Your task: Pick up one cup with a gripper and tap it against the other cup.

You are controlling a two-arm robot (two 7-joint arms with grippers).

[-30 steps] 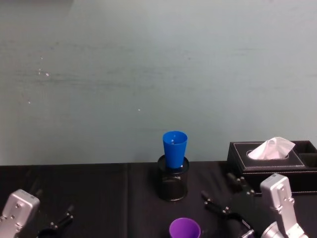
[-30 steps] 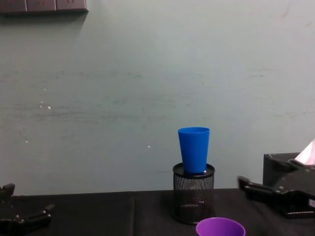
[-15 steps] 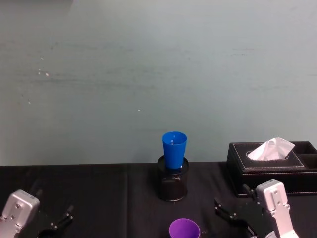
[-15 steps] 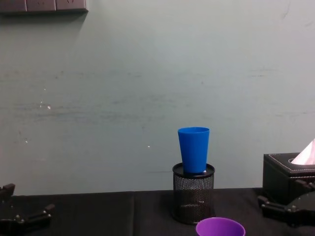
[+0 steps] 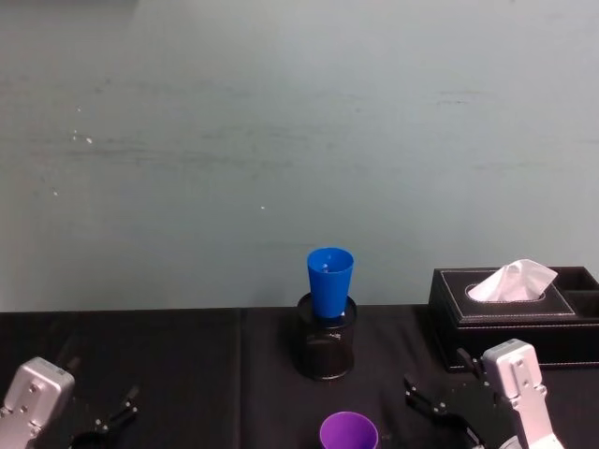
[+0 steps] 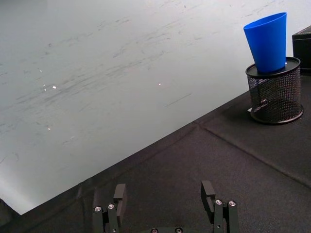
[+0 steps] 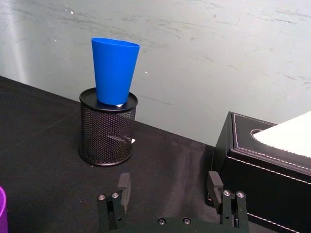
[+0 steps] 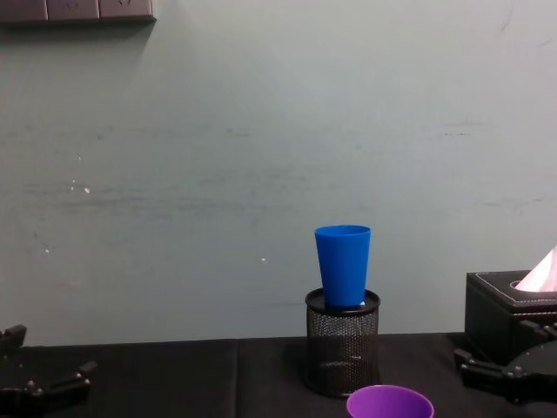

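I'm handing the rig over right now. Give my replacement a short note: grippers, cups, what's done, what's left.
Right gripper: jaws open, empty, low at the table's right, near the tissue box.
Left gripper: jaws open, empty, parked at far left.
Blue cup: upright, standing on top of the black mesh pen holder.
Purple cup: standing on the table, in front of the holder, ungrasped.
Done: nothing yet.
Left: grasp purple cup, lift, tap against blue cup.

Both arms sit low at the near edge of the tabletop (image 5: 187,374). The right hand (image 7: 170,196) hovers with fingers spread wide apart, holding nothing, on its silver wrist. The left hand (image 6: 163,206) rests low on the left, fingers likewise parted and empty.
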